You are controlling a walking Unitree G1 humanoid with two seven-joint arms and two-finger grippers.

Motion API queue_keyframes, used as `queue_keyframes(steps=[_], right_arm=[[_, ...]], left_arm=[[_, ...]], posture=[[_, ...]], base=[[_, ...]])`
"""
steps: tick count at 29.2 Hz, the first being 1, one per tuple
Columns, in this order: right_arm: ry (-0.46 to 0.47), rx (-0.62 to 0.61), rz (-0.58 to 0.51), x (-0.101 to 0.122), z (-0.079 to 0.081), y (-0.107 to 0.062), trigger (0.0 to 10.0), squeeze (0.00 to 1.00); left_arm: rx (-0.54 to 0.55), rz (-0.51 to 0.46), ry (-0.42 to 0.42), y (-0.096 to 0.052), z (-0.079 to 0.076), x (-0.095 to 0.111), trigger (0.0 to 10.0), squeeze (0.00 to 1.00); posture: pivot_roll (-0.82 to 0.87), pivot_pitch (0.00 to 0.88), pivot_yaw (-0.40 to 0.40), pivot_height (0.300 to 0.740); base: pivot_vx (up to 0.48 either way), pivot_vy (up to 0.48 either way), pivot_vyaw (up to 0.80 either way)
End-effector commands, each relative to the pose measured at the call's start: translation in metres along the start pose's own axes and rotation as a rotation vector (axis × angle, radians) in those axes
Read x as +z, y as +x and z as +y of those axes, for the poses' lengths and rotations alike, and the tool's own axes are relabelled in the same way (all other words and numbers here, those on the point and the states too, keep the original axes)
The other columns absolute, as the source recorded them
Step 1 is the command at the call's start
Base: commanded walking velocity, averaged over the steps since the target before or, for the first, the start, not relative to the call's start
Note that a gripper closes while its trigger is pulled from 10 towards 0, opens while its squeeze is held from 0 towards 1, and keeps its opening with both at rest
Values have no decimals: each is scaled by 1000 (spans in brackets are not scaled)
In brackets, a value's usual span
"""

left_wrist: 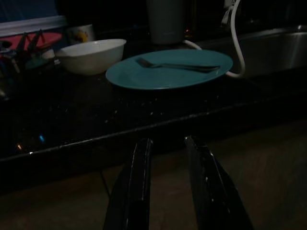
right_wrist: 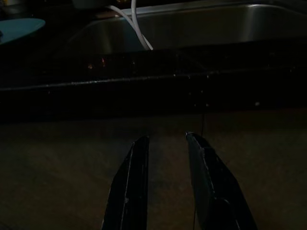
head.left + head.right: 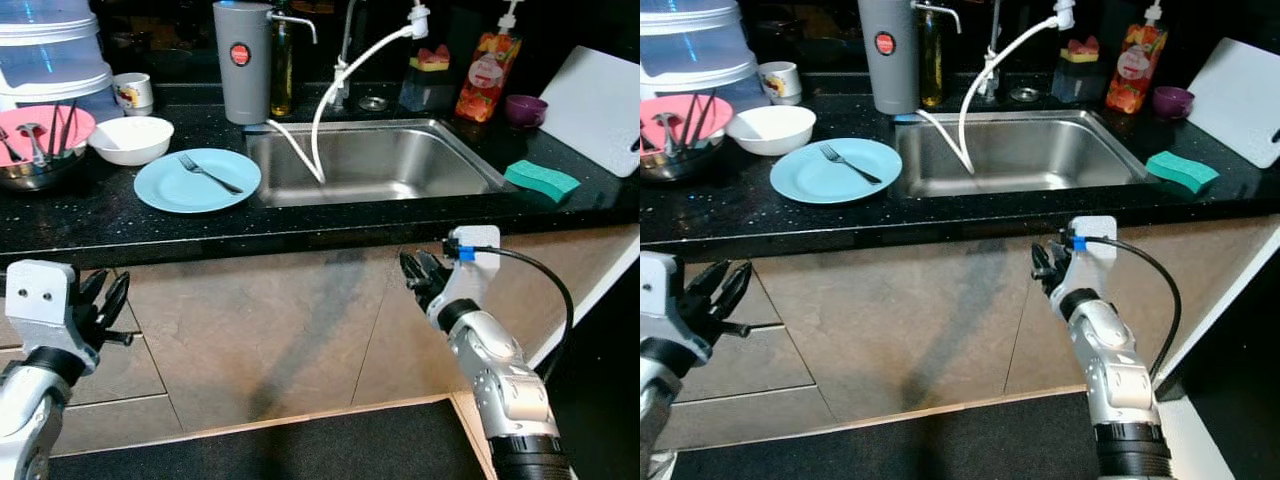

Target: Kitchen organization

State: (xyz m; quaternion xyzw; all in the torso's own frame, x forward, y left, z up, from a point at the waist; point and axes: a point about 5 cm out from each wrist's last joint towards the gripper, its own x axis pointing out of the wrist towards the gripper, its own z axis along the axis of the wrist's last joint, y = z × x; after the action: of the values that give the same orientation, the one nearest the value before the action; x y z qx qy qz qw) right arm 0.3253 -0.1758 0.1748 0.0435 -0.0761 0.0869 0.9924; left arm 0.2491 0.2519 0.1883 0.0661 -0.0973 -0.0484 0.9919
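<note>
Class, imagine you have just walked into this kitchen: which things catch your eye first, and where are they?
The light blue plate with a fork on it lies on the black counter just left of the steel sink. A white hose droops into the sink, and a green sponge lies to its right.

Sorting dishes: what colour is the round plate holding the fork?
Light blue round plate, clearest in the left eye view.

Black speckled countertop (image 3: 90,225) with steel sink (image 3: 375,165), beige cabinet fronts (image 3: 280,320) below, dark floor (image 3: 300,450).
</note>
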Motion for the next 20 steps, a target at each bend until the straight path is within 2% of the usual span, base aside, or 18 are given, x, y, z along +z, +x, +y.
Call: queue_keyframes(steps=[1, 4, 8, 12, 20], right_arm=[[2, 25, -23, 3, 7, -2, 10000, 0], [-10, 65, -32, 4, 15, -1, 10000, 0], [-13, 71, -36, 5, 17, -1, 10000, 0], [43, 132, -45, 10, 27, 4, 10000, 0], [52, 160, -46, 11, 32, 8, 10000, 0]], left_arm=[[-4, -6, 1, 1, -3, 1, 10000, 0], [0, -21, 13, 2, -5, 4, 10000, 0], [9, -31, 22, 2, -4, 5, 10000, 0], [54, -60, 25, 3, 1, 10, 10000, 0], [70, -73, 2, 4, -3, 12, 10000, 0]], posture=[[-47, 56, -5, 740], [-49, 56, -4, 740], [-49, 56, -4, 740], [-37, 43, -11, 740], [-19, 28, -24, 740]], base=[[0, 0, 0], [0, 0, 0], [0, 0, 0], [0, 0, 0], [0, 0, 0]])
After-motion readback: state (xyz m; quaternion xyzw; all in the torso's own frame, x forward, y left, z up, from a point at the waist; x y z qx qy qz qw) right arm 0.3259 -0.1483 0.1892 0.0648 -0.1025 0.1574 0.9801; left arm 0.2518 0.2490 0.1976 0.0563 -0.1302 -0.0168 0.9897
